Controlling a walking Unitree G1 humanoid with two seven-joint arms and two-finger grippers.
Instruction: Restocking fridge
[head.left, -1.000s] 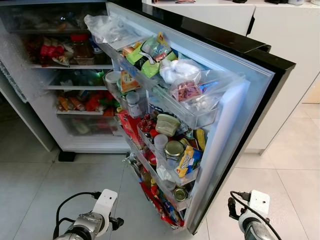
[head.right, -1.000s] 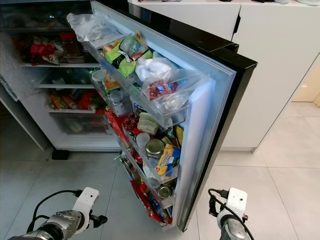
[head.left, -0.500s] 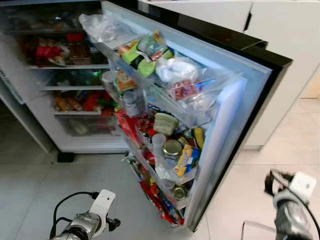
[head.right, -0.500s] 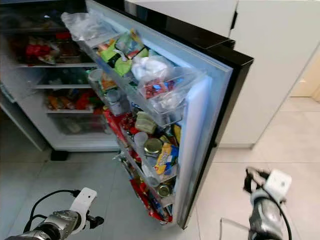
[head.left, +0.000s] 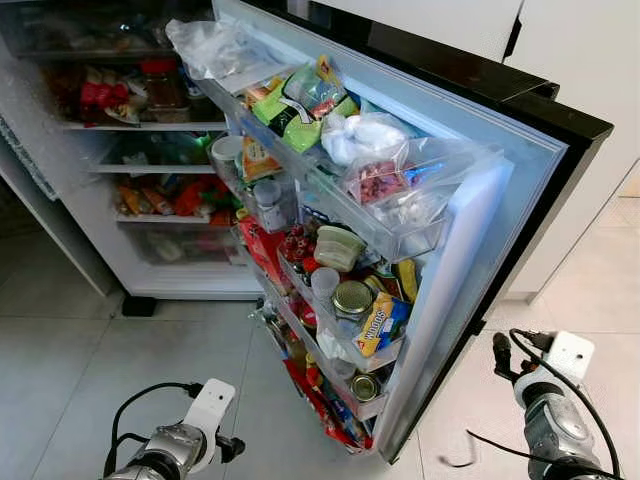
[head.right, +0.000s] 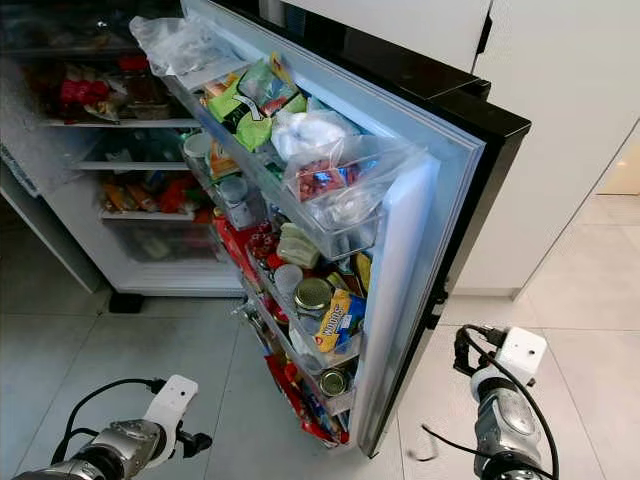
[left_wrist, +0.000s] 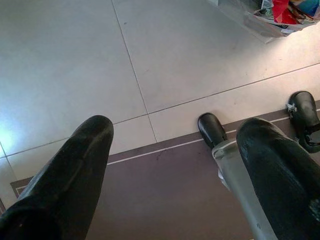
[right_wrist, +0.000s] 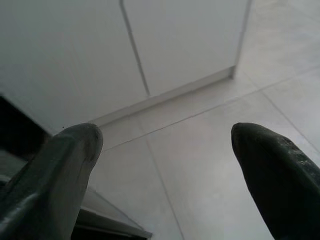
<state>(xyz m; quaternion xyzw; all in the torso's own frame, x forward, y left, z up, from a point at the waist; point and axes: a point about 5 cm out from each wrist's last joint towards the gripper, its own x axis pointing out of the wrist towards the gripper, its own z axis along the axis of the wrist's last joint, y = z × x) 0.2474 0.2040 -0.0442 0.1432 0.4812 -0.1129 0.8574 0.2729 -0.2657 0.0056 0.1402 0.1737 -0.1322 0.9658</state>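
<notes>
Fridge door (head.left: 500, 230) stands wide open, inner side facing the camera, black outer skin on its top edge.

Door bins, top to bottom:
- top bin (head.left: 400, 225) – clear plastic, stuffed with bags: green snack packs (head.left: 305, 105), a white bag (head.left: 365, 135), a clear bag with pink pieces (head.left: 385, 180); a crumpled clear bag (head.left: 210, 50) sits at the hinge end.
- middle bin (head.left: 350, 345) – lidded tub (head.left: 337, 247), a gold-lid jar (head.left: 351, 299), a yellow and blue snack pack (head.left: 375, 322), small red bottles (head.left: 295, 245).
- bottom bin (head.left: 355, 400) – a can (head.left: 361, 387) and red packets, contents too crowded to name.

Fridge body (head.left: 130, 160): shelves hold red packets and a dark jar (head.left: 163, 92) up top, green items below, orange and red packs on the next shelf, frosted drawer (head.left: 190, 250) at the base.

Left hand (left_wrist: 172, 150) hangs low over the tiled floor (head.left: 90, 350), fingers spread wide, nothing between them; the wrist view shows a dark mat and the robot's black feet below it.
Right hand (right_wrist: 165, 145) is low, just outside the door's free edge – fingers wide apart, empty, pointing at white cabinets (head.right: 560, 130) and floor.
</notes>
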